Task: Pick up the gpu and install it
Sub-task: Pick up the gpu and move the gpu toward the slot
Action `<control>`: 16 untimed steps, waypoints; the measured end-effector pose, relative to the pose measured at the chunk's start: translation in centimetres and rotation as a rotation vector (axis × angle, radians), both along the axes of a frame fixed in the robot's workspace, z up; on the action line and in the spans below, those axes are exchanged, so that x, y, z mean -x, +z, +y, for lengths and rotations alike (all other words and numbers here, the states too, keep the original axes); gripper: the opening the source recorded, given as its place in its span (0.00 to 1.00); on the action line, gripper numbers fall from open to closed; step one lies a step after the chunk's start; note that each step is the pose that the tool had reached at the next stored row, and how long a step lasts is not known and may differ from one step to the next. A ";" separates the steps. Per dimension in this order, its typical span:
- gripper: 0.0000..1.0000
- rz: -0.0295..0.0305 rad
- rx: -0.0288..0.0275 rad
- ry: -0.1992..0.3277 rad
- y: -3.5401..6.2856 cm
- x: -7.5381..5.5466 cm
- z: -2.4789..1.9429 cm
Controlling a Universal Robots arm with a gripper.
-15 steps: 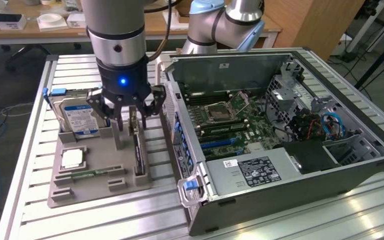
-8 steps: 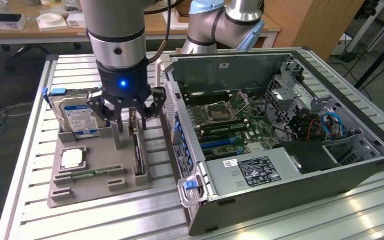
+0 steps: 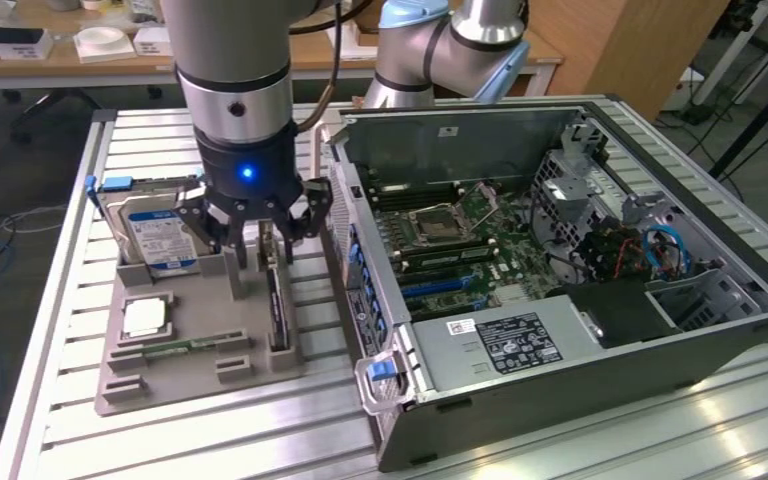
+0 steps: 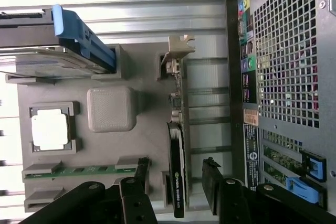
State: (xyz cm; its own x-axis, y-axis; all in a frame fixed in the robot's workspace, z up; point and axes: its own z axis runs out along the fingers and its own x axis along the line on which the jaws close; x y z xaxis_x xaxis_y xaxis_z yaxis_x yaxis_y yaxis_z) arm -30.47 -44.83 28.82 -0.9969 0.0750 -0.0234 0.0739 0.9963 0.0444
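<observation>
The gpu (image 3: 276, 308) is a thin dark card standing on edge in a slot of the grey holder tray (image 3: 192, 388). In the wrist view the gpu (image 4: 177, 150) runs lengthwise, with its pale metal bracket (image 4: 177, 51) at the far end. My gripper (image 3: 261, 262) hangs just above the card's end nearer the hard drive and is open. In the wrist view the gripper (image 4: 175, 170) straddles the card, one black finger (image 4: 140, 167) on the tray side and the other finger (image 4: 210, 176) on the computer side. Neither pad touches the card.
An open computer case (image 3: 704, 310) lies on its side at the exterior view's right, motherboard (image 3: 471, 240) exposed. On the tray a silver hard drive (image 3: 157, 238) with a blue-white label stands upright, with a processor chip (image 3: 145, 317) and a green memory stick (image 3: 177, 347) beside it. A second arm (image 3: 451, 45) stands behind.
</observation>
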 end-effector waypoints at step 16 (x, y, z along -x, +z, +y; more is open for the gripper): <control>0.53 0.0000 0.0000 0.000 -0.94 -0.2 -0.07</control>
State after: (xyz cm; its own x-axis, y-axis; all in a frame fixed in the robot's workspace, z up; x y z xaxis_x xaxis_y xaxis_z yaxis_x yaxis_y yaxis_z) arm -30.31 -44.90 27.88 -0.9969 0.0750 -0.0234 0.0739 0.9963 0.0444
